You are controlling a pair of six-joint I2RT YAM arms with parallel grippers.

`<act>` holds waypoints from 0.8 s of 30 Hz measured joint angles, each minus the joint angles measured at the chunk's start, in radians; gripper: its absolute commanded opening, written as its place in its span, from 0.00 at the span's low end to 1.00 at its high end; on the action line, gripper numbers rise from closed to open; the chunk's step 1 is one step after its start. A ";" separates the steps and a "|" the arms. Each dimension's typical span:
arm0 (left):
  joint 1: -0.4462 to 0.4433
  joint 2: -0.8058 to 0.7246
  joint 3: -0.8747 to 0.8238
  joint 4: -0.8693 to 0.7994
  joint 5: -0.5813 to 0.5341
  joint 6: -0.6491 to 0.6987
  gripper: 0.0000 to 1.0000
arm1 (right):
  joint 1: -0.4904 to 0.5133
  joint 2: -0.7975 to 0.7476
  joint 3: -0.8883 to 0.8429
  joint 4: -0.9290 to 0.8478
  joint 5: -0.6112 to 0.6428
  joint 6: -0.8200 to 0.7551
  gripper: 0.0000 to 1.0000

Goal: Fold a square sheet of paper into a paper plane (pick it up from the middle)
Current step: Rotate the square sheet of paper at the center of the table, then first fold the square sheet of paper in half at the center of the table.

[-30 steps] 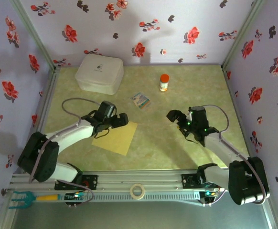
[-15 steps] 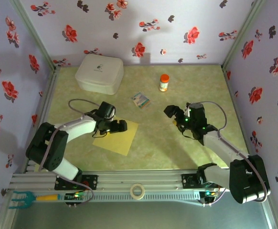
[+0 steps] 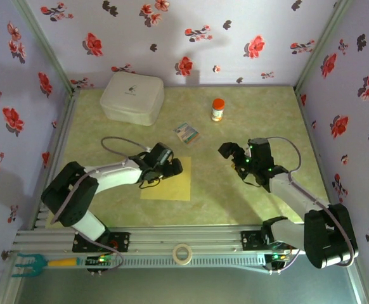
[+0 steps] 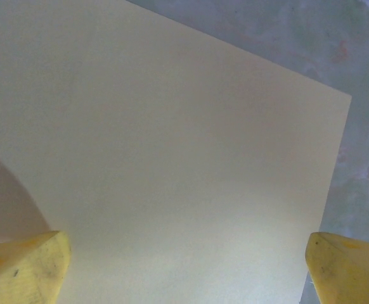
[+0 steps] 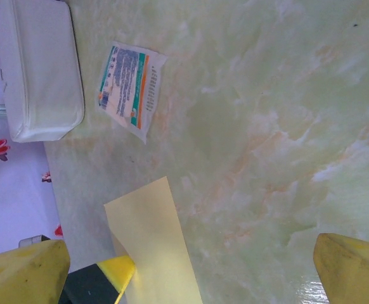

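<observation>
Square sheet of paper, plain yellow, flat, uncreased on the worktop, my left fingers wide apart over it, right fingers apart

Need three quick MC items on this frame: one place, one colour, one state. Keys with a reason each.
1. The left pincer hangs over: A the white box; B the square sheet of paper; C the printed packet.
2. The cap of the small bottle is: A blue; B green; C orange.
3. The sheet is: A flat and unfolded; B crumpled; C a finished dart.

Key:
1 B: the left wrist view looks straight down on yellow paper.
2 C: the top view shows an orange top.
3 A: it lies square on the table with no crease showing.
</observation>
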 measured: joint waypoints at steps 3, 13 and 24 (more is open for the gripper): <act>-0.003 -0.003 0.047 -0.071 -0.040 0.041 1.00 | 0.000 0.000 0.014 -0.013 -0.001 -0.006 0.99; 0.024 -0.127 0.048 -0.153 -0.100 0.266 1.00 | 0.030 0.000 0.066 -0.065 0.004 -0.071 0.99; 0.058 -0.021 0.139 -0.284 0.010 0.371 0.94 | 0.051 0.011 0.084 -0.119 0.023 -0.093 0.99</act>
